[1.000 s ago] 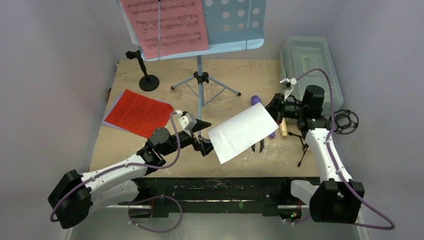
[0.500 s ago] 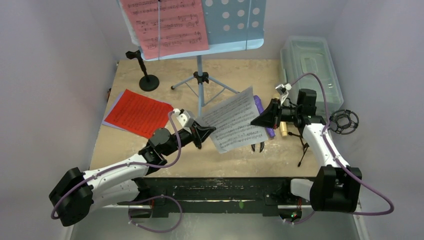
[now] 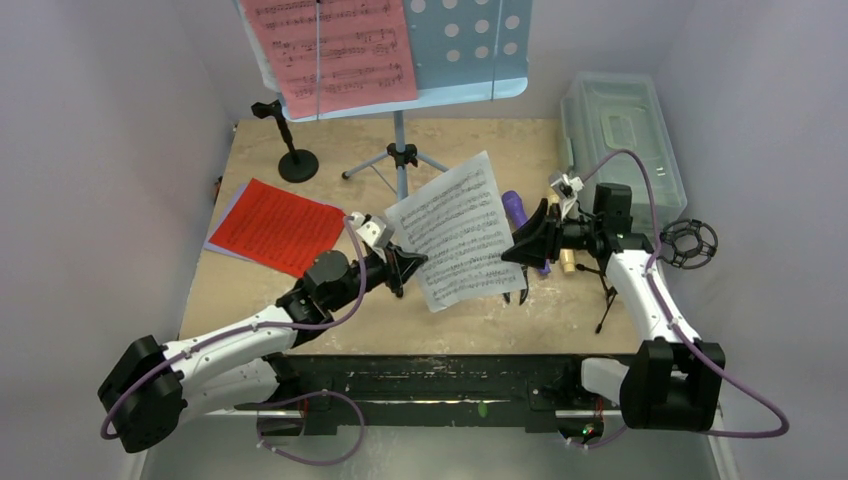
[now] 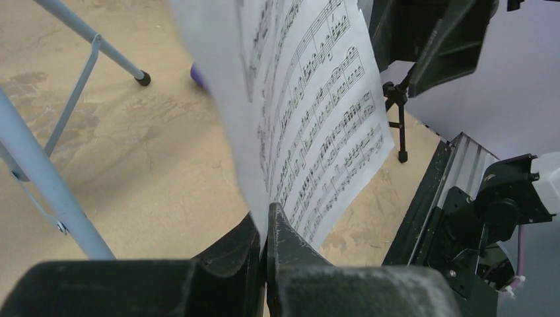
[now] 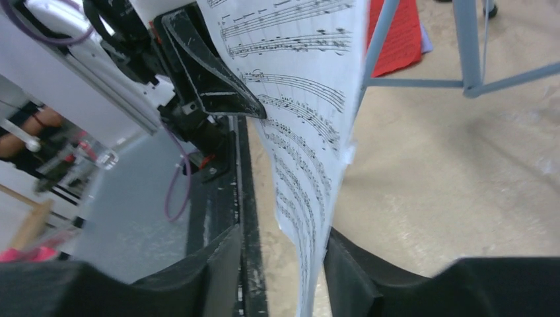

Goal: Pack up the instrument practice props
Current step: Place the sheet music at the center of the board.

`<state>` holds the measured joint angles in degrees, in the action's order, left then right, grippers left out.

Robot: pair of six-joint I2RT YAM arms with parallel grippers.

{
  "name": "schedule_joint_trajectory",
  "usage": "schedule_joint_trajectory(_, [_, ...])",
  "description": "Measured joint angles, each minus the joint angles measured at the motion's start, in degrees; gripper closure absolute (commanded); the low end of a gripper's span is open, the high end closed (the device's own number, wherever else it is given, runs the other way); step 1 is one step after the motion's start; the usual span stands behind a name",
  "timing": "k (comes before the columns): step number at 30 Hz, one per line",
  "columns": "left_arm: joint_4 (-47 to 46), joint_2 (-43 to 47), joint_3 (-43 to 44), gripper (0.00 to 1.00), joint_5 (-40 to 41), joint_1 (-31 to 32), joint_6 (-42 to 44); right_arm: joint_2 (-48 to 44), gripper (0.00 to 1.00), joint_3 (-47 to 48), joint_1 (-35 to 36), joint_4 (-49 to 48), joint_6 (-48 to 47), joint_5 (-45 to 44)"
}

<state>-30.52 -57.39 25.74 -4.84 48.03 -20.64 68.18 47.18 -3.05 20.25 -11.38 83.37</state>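
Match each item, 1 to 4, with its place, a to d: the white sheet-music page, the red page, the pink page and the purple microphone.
Items
1. white sheet-music page
2. red page
3. pink page
4. purple microphone

Places
a. lying flat at the left side of the table
b. propped on the light-blue music desk
c. clamped in the jaws of the left gripper
d. on the table, partly hidden behind the held page

Pairs: 1-c, 2-a, 3-b, 4-d
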Motion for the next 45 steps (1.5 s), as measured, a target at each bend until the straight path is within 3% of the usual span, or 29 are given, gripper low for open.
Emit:
schedule_joint_trajectory(4, [4.96, 0.09, 2.80, 1.00, 1.53, 0.00, -0.39, -2.43, 0.19, -0.50, 0.00, 0.72, -2.64, -0.85])
schedule_joint_trajectory(9, [13.40, 0.70, 7.56, 1.00, 5.73, 0.00, -0.35, -3.43, 0.11, -0.50, 0.00, 2.82, -5.95, -2.95])
schedule_joint_trajectory(18, [26.86, 5.05, 11.30, 1.00, 16.57, -1.99, -0.13, -3.32, 0.08, -0.48, 0.00, 5.90, -9.03, -7.78])
schedule_joint_trajectory(26, [36.63, 6.47, 12.72, 1.00, 21.62, -10.19, -0.13, -3.32, 0.06, -0.39, 0.00, 6.58, -10.25, -10.08])
schedule_joint_trajectory(38, [40.59, 5.66, 13.05, 1.00, 37.24, -14.14, 0.92, -3.32, 0.03, -0.13, 0.00, 8.98, -12.48, -11.50])
schedule_joint_trajectory(45, [40.22, 2.14, 13.05, 1.00, 42.77, -21.00, 0.68, -3.32, 0.02, 0.11, 0.00, 9.64, -13.40, -11.98])
